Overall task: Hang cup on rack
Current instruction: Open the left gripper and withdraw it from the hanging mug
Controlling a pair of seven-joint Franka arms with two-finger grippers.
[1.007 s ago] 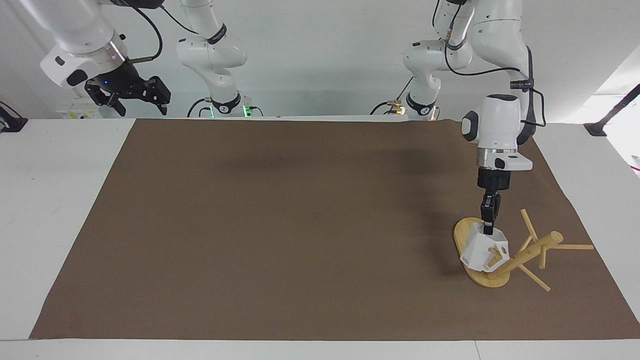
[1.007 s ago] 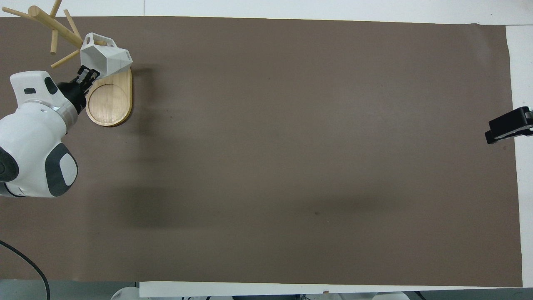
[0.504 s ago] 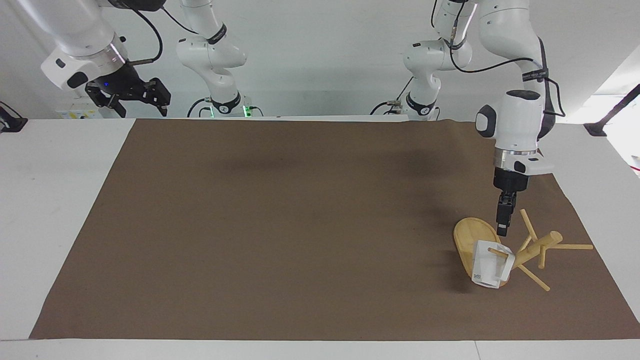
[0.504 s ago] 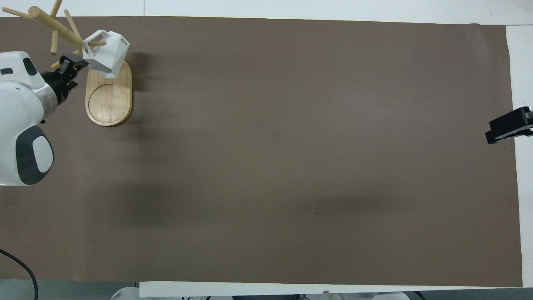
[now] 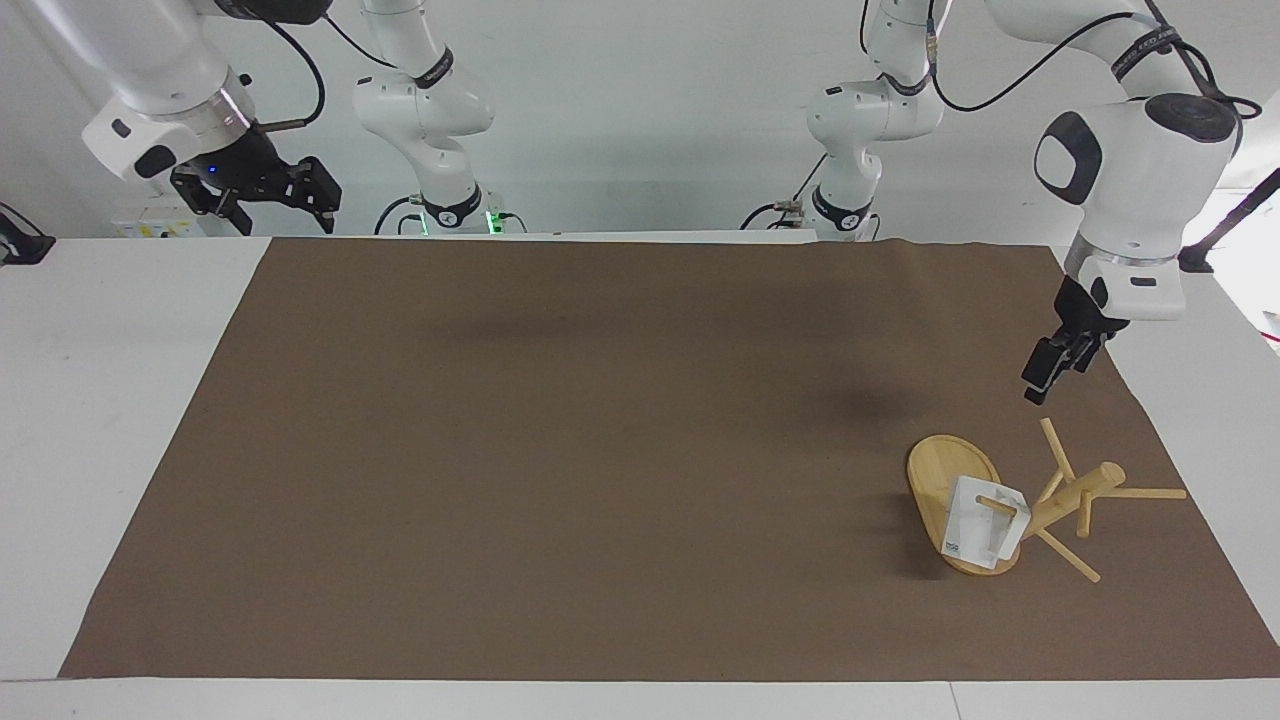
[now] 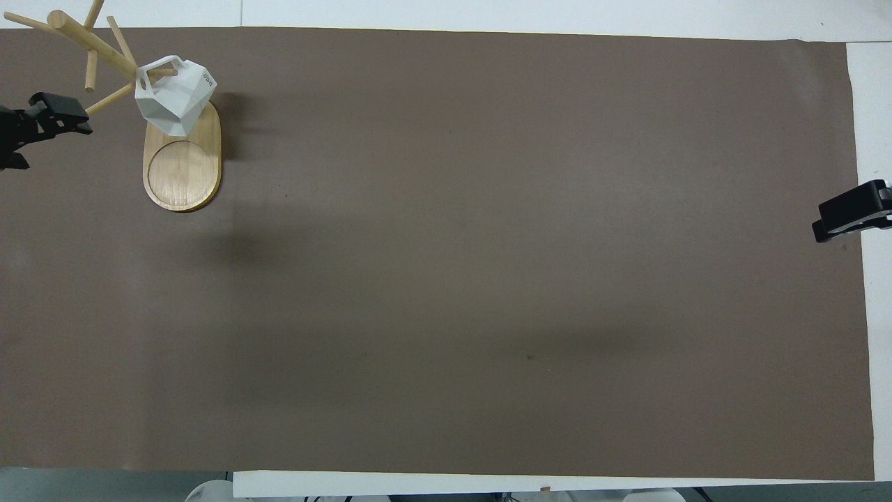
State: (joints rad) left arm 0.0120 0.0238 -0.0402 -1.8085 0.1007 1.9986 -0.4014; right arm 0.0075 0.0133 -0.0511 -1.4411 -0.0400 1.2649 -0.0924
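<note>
The white faceted cup (image 5: 972, 533) (image 6: 174, 97) hangs by its handle on a peg of the bamboo rack (image 5: 1076, 494) (image 6: 182, 167), over the rack's oval base. The rack stands toward the left arm's end of the table. My left gripper (image 5: 1043, 375) (image 6: 61, 115) is up in the air beside the rack's pegs, apart from the cup and holding nothing. My right gripper (image 5: 280, 205) (image 6: 849, 218) waits open and empty over the right arm's end of the table.
A brown mat (image 5: 600, 450) covers most of the white table (image 5: 120, 400). Nothing else lies on it. The rack's thin pegs (image 5: 1150, 493) stick out toward the mat's edge at the left arm's end.
My left gripper has let go of the cup and has risen away from the rack toward the table's end. The cup swung down and now hangs on the peg.
</note>
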